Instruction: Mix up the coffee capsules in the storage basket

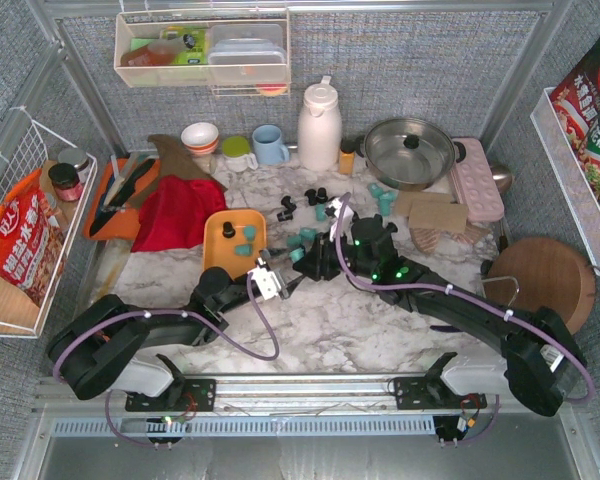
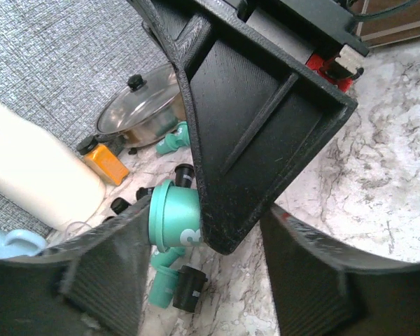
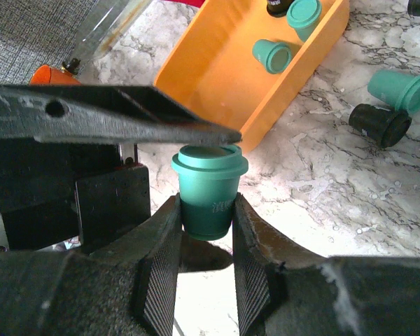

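Just to the right of the storage basket (image 3: 217,77), over the marble table (image 1: 330,320), the right gripper (image 3: 205,210) is clamped on a teal capsule (image 3: 208,185), gripping its lower body with the rim upward. The left gripper (image 2: 206,231) faces it with its jaws apart. One of its fingers lies across the capsule's rim in the right wrist view, and I cannot tell whether it touches. This looks like a hand-over, or a joint carry, of one capsule on its way to the basket. The basket holds only a few, teal and black, while loose capsules (image 1: 315,197) lie scattered farther back, so the task seems early. Next, the left jaws would need to close squarely on the upper part before the right lets go, then lift it over the basket's raised rim
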Controlling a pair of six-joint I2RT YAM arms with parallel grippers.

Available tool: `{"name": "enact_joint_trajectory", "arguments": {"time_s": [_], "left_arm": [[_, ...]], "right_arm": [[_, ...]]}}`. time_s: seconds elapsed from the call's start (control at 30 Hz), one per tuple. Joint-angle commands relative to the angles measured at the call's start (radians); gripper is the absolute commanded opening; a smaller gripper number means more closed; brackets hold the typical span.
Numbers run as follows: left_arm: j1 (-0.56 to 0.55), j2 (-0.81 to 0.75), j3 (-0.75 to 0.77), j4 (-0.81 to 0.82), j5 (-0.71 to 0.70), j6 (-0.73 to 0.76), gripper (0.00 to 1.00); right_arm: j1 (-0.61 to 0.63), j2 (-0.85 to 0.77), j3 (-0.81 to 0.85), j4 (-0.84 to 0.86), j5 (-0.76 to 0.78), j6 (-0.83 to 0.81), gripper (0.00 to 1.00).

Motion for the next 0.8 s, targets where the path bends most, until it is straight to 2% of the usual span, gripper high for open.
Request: {"name": "enact_joint_trajectory", "arguments": {"time_s": [0.0,0.07,0.2,0.33,0.4,0.47,0.63,0.77], "left_arm": [[-0.003,-0.008,-0.003,0.059,-0.012,0.021,0.61],[-0.004,-0.01,-0.005,0.059,-0.028,0.027,0.54],[-0.005,-0.017,-0.012,0.068,-0.048,0.036,0.49],[-0.005,-0.018,-0.014,0.079,-0.095,0.019,0.47],[-0.005,-0.013,-0.014,0.086,-0.166,-0.009,0.47],[-0.005,-0.008,-0.019,0.105,-0.268,-0.046,0.48],[0.015,0.001,-0.009,0.084,-0.501,-0.105,0.48],[0.083,0.011,0.025,-0.029,-0.652,-0.243,0.47]], "right_arm": [[0.001,-0.015,0.011,0.032,0.009,0.011,0.31],[0.001,-0.021,0.012,0.026,0.01,0.011,0.34],[0.001,-0.021,0.017,0.004,0.013,0.005,0.41],[0.001,-0.027,0.024,-0.032,0.031,-0.01,0.57],[-0.002,-0.045,0.039,-0.08,0.067,-0.039,0.63],[-0.007,-0.066,0.056,-0.127,0.114,-0.077,0.65],[-0.022,-0.1,0.073,-0.193,0.289,-0.184,0.67],[-0.033,-0.033,0.094,-0.187,0.383,-0.319,0.66]]}}
